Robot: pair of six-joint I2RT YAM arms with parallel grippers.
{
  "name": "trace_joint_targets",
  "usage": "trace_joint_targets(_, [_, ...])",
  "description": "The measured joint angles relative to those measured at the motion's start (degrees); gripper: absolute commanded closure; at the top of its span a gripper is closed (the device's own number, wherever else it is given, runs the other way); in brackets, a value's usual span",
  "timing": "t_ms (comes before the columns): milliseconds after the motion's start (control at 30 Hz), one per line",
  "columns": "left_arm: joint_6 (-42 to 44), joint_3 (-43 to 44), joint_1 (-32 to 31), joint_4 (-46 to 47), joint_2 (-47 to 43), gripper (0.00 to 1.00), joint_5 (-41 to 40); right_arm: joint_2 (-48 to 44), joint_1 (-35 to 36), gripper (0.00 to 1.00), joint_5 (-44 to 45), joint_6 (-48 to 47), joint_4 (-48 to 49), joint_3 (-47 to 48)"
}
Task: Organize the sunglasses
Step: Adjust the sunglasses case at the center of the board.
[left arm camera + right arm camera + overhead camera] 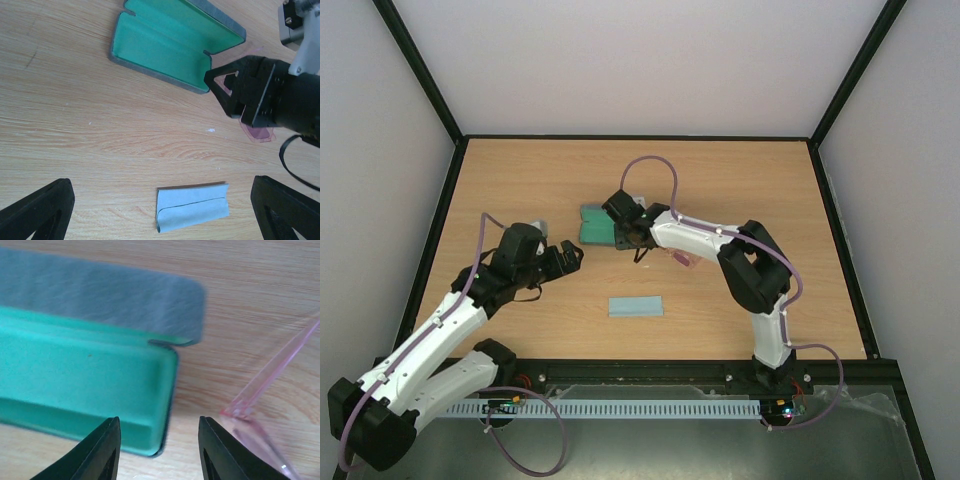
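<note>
Right wrist view shows the right gripper point(159, 430) half spread, empty, over the case point(75, 375) end; it should shift toward the sunglasses point(249, 392) alongside and pinch the frame squarely.

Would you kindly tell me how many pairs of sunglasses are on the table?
1: the pink sunglasses lie on the table just right of the open case, partly hidden under the right arm.
</note>
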Motion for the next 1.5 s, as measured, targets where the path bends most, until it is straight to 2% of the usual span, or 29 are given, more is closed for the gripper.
trace_joint_targets(300, [0.8, -0.3, 0.5, 0.2, 0.7, 0.01, 0.7, 1.8, -3.8, 0.57, -1.2, -0.2, 0.5, 0.0])
trace_joint_targets(533, [1.2, -0.5, 0.7, 0.3, 1.8, 0.01, 0.9, 2.8, -3.8, 0.57, -3.1, -0.2, 1.9, 0.0])
trace_joint_targets(833, [1.4, -0.5, 0.7, 0.3, 2.3, 0.01, 1.1, 4.3, -3.7, 0.75, -5.0, 0.2, 2.5, -0.3])
trace_joint_targets(900, [1.4, -0.5, 0.7, 0.3, 2.3, 0.01, 1.1, 4.3, -3.7, 0.76, -5.2, 0.3, 3.4, -1.1])
trace_joint_targets(1167, [1.4, -0.7, 0.7, 0.7, 2.3, 0.01, 1.3, 0.5, -3.7, 0.83, -5.8, 0.5, 8.0, -7.6])
trace_joint_targets(1500, [1.3, -1.4, 0.7, 0.7, 0.7, 0.01, 1.8, -7.5, -2.1, 0.85, -5.3, 1.0, 8.3, -18.1])
